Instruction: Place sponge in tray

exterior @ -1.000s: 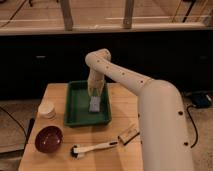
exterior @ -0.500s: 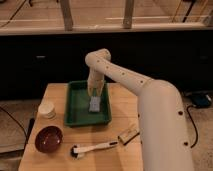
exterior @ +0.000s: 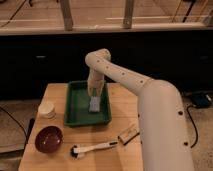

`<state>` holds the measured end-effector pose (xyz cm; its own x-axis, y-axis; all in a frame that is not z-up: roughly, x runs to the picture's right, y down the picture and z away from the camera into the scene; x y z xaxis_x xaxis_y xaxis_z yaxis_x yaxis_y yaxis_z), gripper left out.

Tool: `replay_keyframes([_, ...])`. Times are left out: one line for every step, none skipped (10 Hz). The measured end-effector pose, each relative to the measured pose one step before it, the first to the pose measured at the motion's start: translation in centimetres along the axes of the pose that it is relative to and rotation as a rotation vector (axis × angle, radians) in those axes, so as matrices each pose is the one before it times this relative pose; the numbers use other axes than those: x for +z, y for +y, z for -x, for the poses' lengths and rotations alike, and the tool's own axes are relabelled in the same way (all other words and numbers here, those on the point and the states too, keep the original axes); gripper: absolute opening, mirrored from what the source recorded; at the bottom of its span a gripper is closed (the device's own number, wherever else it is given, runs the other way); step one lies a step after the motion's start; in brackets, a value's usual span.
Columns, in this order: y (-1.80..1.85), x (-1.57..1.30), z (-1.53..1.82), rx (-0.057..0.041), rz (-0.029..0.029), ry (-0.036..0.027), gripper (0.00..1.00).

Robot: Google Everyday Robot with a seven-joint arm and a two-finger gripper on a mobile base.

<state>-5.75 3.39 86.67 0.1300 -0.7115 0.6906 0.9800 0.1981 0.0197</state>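
Reaching over the tray [exterior: 75, 107], my arm [exterior: 125, 80] bends down from the right so that my gripper [exterior: 94, 95] hangs inside the green walls, near the middle and a little toward the right side. I cannot tell how my fingers stand, because they are hidden against the sponge [exterior: 94, 104], which shows as a small grey block directly under them. It seems to touch the tray floor or to be very close to it, but I cannot say surely if it already rests there. I judge the sponge to be light and soft; it will squash under a hard squeeze and spring back, so it is best taken on its two long flat sides, near the top, with gentle force. It is not fragile and not slippery when dry, and a short drop will not harm it. The tray has low raised walls all around, and the right wall is near my gripper, so I should go straight up before moving sideways. Above the tray the room is open. On the table [exterior: 120, 112] to the left stands a white cup [exterior: 46, 109], in front of it a dark bowl [exterior: 48, 139], and a brush [exterior: 92, 148] and a small block [exterior: 128, 133] lie in front of the tray, all well apart from my gripper.
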Motion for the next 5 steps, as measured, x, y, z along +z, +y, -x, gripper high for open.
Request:
replay_keyframes([-0.025, -0.142, -0.038, -0.00004, -0.00069, 0.00209, 0.42])
replay_keyframes([0.012, 0.028, 0.012, -0.0001, 0.00035, -0.00041, 0.42])
replay_keyframes([0.031, -0.006, -0.004, 0.00044, -0.00006, 0.00001, 0.42])
replay_keyframes([-0.03, -0.002, 0.003, -0.00041, 0.00002, 0.00005, 0.42])
replay_keyframes([0.0, 0.015, 0.005, -0.00004, 0.00007, -0.0002, 0.42])
